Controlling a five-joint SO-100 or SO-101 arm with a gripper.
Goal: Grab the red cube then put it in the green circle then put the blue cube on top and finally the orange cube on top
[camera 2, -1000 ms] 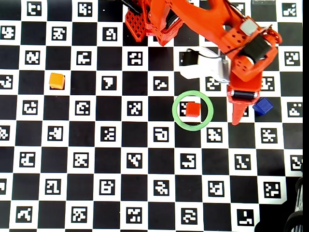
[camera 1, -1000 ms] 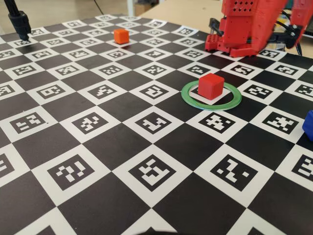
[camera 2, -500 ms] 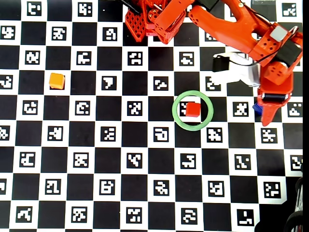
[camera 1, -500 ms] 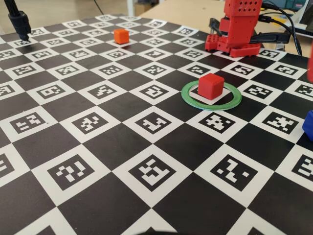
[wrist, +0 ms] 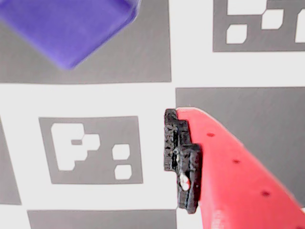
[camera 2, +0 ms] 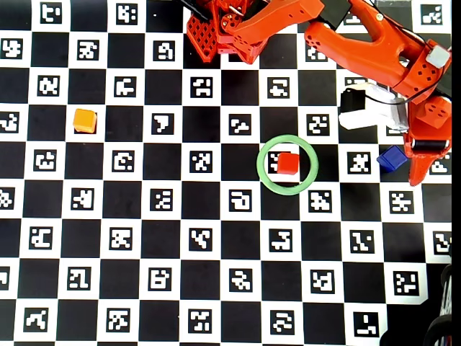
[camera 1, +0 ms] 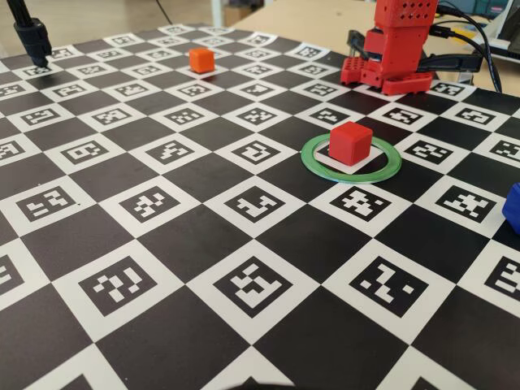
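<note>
In the overhead view, note that the blue cube [camera 2: 392,158] lies just left of the gripper [camera 2: 421,173], well right of the green circle [camera 2: 287,165], which already holds the red cube [camera 2: 288,163]. The arm [camera 2: 374,43] reaches from the far edge out to the right, with the gripper pointing toward the near edge. In the wrist view, only one finger [wrist: 183,162] shows, so you cannot tell the jaw opening. The orange cube [camera 2: 84,120] sits far left, untouched.

A black-and-white checkered marker board [camera 1: 162,244] covers the table; beyond it stand a pale wooden surface [camera 1: 317,20] and a black stand [camera 1: 31,36]
</note>
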